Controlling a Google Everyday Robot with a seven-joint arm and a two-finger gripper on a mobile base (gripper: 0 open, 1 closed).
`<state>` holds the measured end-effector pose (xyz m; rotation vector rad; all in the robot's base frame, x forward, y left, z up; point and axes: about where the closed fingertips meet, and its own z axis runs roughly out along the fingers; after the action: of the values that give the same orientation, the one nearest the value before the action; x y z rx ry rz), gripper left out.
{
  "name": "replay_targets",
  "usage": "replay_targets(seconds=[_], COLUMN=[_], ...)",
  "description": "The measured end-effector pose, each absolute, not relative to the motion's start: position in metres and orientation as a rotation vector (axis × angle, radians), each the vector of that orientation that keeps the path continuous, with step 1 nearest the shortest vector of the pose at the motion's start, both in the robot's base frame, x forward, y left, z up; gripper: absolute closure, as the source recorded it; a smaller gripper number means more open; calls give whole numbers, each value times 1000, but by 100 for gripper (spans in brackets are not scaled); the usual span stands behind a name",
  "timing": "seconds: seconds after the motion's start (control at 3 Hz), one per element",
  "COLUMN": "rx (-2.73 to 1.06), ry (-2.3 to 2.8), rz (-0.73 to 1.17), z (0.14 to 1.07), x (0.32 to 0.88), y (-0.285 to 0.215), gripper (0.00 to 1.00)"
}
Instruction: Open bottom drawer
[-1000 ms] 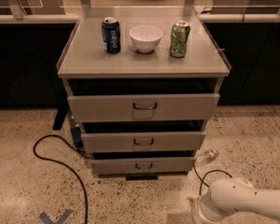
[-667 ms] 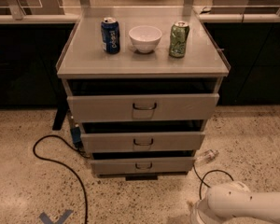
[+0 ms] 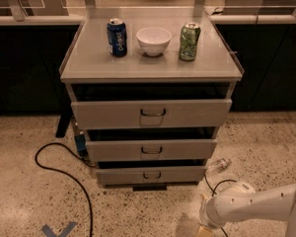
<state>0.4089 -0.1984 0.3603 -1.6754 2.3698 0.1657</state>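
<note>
The bottom drawer (image 3: 150,175) is the lowest and narrowest grey front of the cabinet, with a small dark loop handle (image 3: 151,175) at its centre. Its front stands a little forward of the cabinet body, like the two drawers above it. My white arm (image 3: 251,206) comes in from the lower right. My gripper (image 3: 205,231) hangs at the bottom edge of the camera view, over the floor, to the right of and in front of the bottom drawer, and apart from it. Only part of one finger is cut off by the edge.
The middle drawer (image 3: 151,150) and top drawer (image 3: 152,113) sit above. On the cabinet top (image 3: 89,63) stand a blue can (image 3: 117,37), a white bowl (image 3: 154,40) and a green can (image 3: 189,41). A black cable (image 3: 64,177) loops on the floor at left. A thin cable (image 3: 218,185) lies at right.
My arm has shifted slightly to the left near the bottom edge. The drawers and the things on top have not moved.
</note>
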Motion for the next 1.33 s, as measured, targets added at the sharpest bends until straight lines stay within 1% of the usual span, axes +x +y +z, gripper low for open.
replay_targets(seconds=[0.33, 0.67, 1.0, 1.33], rx=[-1675, -1680, -1545, -1461], ry=[2370, 2336, 2347, 2224], rz=[166, 208, 453, 689], z=[360, 355, 333, 339], x=[409, 409, 403, 421], y=[-198, -193, -163, -124], gripper=[0, 0, 0, 0])
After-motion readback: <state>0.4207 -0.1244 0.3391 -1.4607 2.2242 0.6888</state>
